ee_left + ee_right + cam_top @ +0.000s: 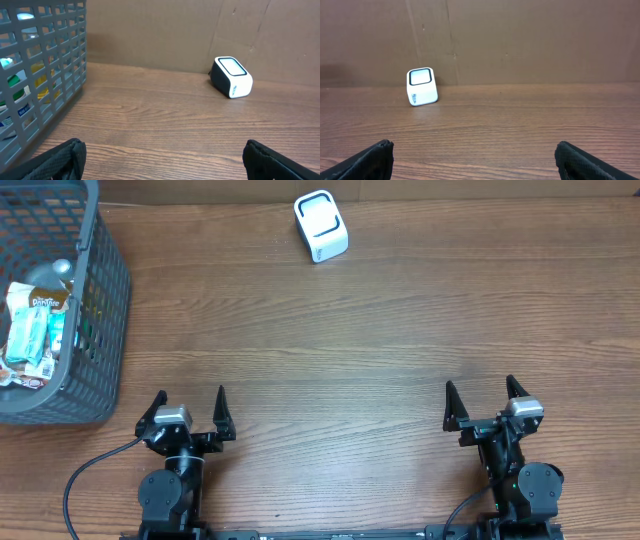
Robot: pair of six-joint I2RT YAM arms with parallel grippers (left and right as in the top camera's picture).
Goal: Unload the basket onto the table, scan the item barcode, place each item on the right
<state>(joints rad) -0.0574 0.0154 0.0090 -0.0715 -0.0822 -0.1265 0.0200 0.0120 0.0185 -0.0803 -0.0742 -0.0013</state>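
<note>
1. Grey plastic mesh forms the basket (105,310) at the far left of the wooden table (400,320). It holds a jumble of packaged items (30,330), and their barcodes are too small to make out.
2. Just right of the basket, at the near edge, the left gripper (190,405) is raised well above the wood with its fingertips pointing toward the far side. Its jaws are spread fully apart with nothing between them. The packaged items lie ahead of it and to its left, behind the basket wall and well apart from its fingers.
3. Near the middle of the far edge stands the scanner (321,226), a small white box with a dark-rimmed window on its top face. It is tilted slightly off square to the table edge. It sits well apart from both grippers, ahead and to the right of the left one and ahead and to the left of the right one.
4. At the near edge on the right, the right gripper (480,392) is likewise spread wide and grasps nothing. Bare wood lies between its fingertips, and the basket is far across the table from it.
</note>
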